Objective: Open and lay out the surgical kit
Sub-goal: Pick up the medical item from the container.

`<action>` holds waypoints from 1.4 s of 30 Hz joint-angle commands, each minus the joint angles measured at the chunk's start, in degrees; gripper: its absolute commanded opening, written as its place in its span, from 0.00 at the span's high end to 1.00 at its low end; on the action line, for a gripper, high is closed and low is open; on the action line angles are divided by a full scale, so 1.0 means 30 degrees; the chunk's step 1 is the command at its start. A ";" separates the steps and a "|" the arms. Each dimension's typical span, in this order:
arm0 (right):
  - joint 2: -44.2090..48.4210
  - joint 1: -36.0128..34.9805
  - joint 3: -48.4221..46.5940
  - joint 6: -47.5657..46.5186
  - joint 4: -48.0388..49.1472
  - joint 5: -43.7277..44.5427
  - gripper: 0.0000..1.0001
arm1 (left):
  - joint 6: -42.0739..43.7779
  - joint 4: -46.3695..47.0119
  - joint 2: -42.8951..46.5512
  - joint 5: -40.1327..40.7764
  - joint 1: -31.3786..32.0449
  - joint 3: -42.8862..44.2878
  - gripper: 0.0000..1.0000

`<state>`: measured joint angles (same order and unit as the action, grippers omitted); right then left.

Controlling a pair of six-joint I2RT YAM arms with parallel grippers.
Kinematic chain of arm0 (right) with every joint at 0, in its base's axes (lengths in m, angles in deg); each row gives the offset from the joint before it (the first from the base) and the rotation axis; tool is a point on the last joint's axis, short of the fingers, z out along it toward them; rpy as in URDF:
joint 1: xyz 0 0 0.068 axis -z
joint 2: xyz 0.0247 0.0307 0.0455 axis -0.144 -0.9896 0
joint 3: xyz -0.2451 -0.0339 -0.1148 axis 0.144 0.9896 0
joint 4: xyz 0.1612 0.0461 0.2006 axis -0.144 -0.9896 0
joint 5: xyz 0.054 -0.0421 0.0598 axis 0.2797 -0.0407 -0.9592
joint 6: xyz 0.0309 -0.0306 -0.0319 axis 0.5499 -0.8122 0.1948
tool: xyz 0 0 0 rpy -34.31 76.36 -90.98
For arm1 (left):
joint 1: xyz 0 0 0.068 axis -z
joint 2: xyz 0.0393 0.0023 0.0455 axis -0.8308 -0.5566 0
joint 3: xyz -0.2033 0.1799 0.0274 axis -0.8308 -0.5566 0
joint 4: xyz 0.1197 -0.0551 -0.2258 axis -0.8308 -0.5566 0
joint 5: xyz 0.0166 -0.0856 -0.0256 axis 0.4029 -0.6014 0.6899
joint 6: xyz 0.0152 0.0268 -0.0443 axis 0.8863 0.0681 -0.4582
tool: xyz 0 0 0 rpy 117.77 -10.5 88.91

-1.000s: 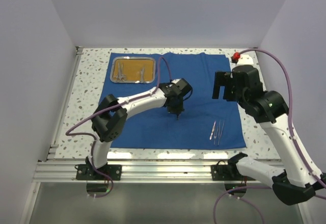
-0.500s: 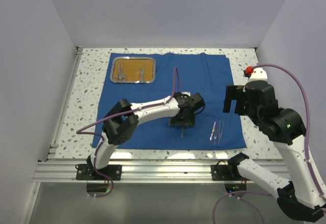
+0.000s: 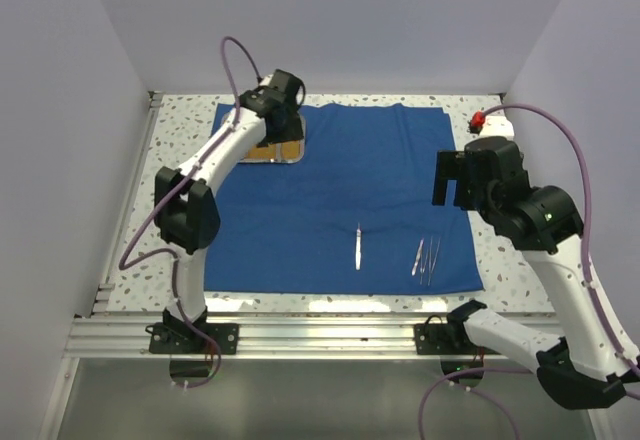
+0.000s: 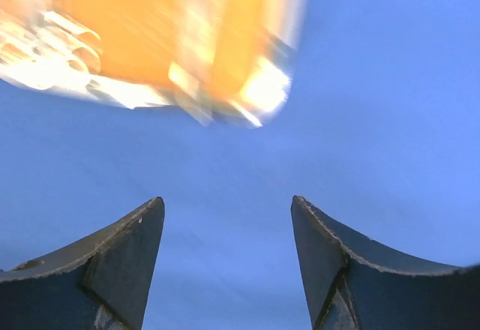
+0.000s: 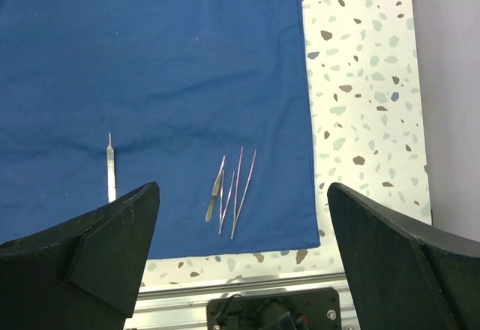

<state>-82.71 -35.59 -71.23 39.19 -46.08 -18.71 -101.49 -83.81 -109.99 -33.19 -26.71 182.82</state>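
Observation:
The royal-blue cloth wrap (image 3: 340, 190) lies spread flat on the table. The steel tray with an orange base (image 3: 268, 151) sits on its far left corner and shows blurred in the left wrist view (image 4: 150, 37). My left gripper (image 3: 283, 125) hovers over the tray, open and empty (image 4: 227, 210). A scalpel (image 3: 358, 248) lies alone on the near middle of the cloth (image 5: 111, 169). Tweezers and another slim instrument (image 3: 428, 258) lie side by side near the cloth's front right corner (image 5: 232, 187). My right gripper (image 3: 455, 180) hangs open above the cloth's right edge (image 5: 241, 187), holding nothing.
Speckled tabletop (image 3: 180, 160) borders the cloth on all sides. A red plug on a white mount (image 3: 480, 120) sits on my right wrist. An aluminium rail (image 3: 320, 335) runs along the near edge, and white walls close in the left, back and right.
My left gripper opened and left the scalpel on the near middle of the cloth. It then swung back to the tray at the far left. The right arm shifted slightly.

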 commanded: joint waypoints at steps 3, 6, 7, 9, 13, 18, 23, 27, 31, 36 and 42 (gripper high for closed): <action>-0.1150 -0.0008 -0.1170 0.0200 0.0658 0.0573 0.01 | 0.4851 0.1835 -0.3590 0.0482 -0.2440 0.2393 0.29; -0.1882 -0.0037 -0.1374 -0.0122 0.0835 0.0573 0.01 | 0.5558 0.2071 -0.5319 0.0569 -0.2851 0.4005 0.29; -0.2087 -0.0008 -0.1434 -0.0152 0.0835 0.0747 0.01 | 0.5647 0.2100 -0.5647 0.0540 -0.2968 0.4531 0.29; -0.2498 -0.0008 -0.1667 -0.0357 0.0951 0.0865 0.01 | 0.5765 0.2421 -0.6320 0.0482 -0.3057 0.4682 0.29; -0.3026 0.0021 -0.1903 -0.0942 0.1215 0.1158 0.01 | 0.5619 0.2949 -0.7143 -0.0015 -0.3408 0.4712 0.29; -0.3465 -0.0008 -0.1903 -0.1617 0.1420 0.1831 0.01 | 0.5648 0.3038 -0.7875 -0.0221 -0.3584 0.4683 0.32; -0.3407 -0.0008 -0.1611 -0.1559 0.1508 0.2008 0.01 | 0.5531 0.3155 -0.8082 -0.0923 -0.3819 0.4186 0.51; -0.3261 0.0021 -0.1230 -0.1471 0.1567 0.1979 0.01 | 0.5268 0.3155 -0.8111 -0.1305 -0.3936 0.3951 0.82; -0.3290 0.0021 -0.1229 -0.1471 0.1625 0.1892 0.01 | 0.5209 0.3126 -0.8053 -0.1277 -0.3936 0.3950 0.97; -0.3291 0.0021 -0.1259 -0.1442 0.1626 0.1803 0.01 | 0.5063 0.2775 -0.7906 -0.1189 -0.3936 0.4476 0.99; -0.2998 -0.0008 -0.1054 -0.1441 0.1655 0.1628 0.01 | 0.4653 0.1749 -0.6944 -0.1393 -0.3936 0.6292 0.99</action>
<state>-93.18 -35.59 -74.59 35.21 -42.58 -14.42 -86.25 -77.96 -133.88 -37.02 -37.81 197.24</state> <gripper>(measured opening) 0.986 0.056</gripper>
